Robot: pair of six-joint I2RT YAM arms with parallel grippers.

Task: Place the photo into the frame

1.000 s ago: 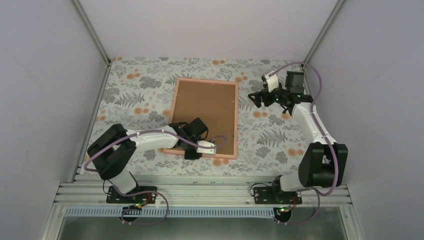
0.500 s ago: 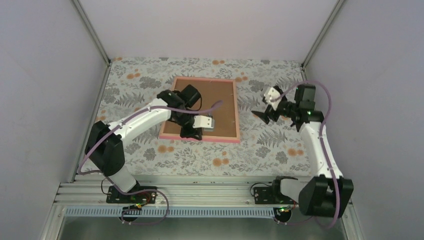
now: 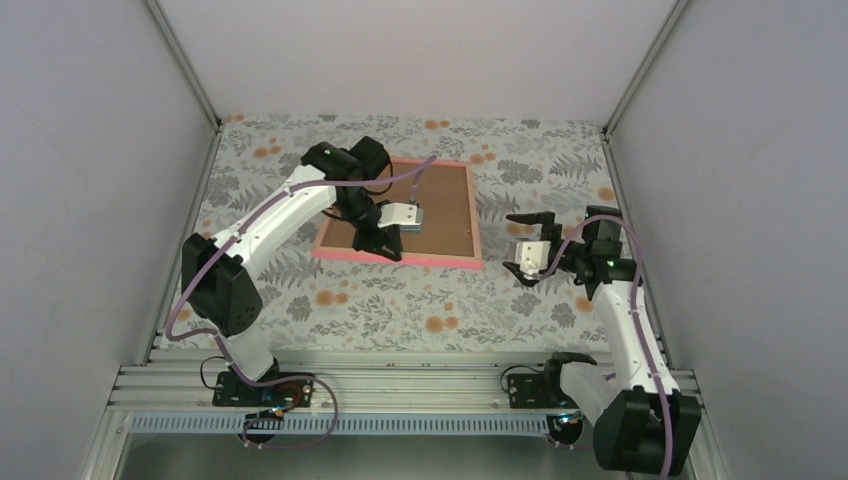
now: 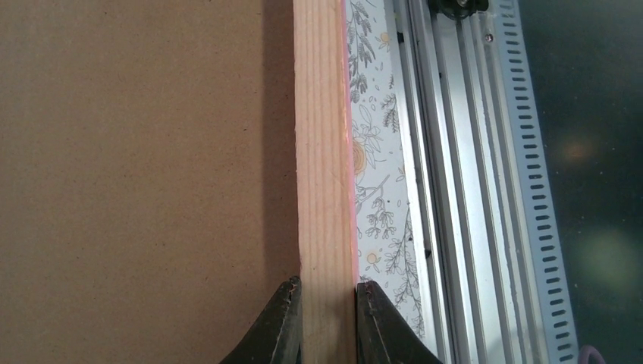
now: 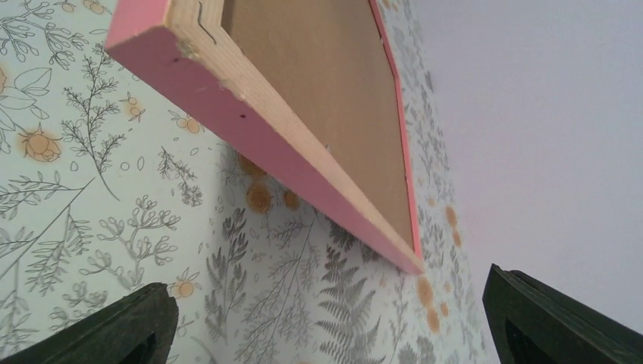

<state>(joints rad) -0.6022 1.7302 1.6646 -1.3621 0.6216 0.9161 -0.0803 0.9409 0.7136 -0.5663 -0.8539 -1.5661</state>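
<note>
Overhead, frame: The frame [image 3: 440,262] is raised at its near side, back up, with the brown backing [image 3: 440,205] showing. Its near rail runs left to right.
Overhead, left gripper: My left gripper [image 3: 385,247] is pinched almost closed on that near rail, at about its middle.
Overhead, right gripper: My right gripper [image 3: 526,247] hangs just right of the frame's near right corner. Its jaws are spread wide, hold nothing and point at the frame.
Overhead, photo: I find no photo in any view.
Left wrist, grip: The jaws flank the bare-wood rail of the frame [image 4: 324,152]. The backing is on one side, the floral cloth [image 4: 371,189] and the metal base rail [image 4: 455,152] on the other.
Right wrist, gap: The frame's pink edge [image 5: 265,133] rides above the cloth with shadow beneath. Whether the far edge rests on it, I cannot tell.
Right wrist, room: A pale wall [image 5: 531,114] stands close behind.
Nearer arm: I judge that the left arm has the frame, and the right is nearer the free corner.
</note>
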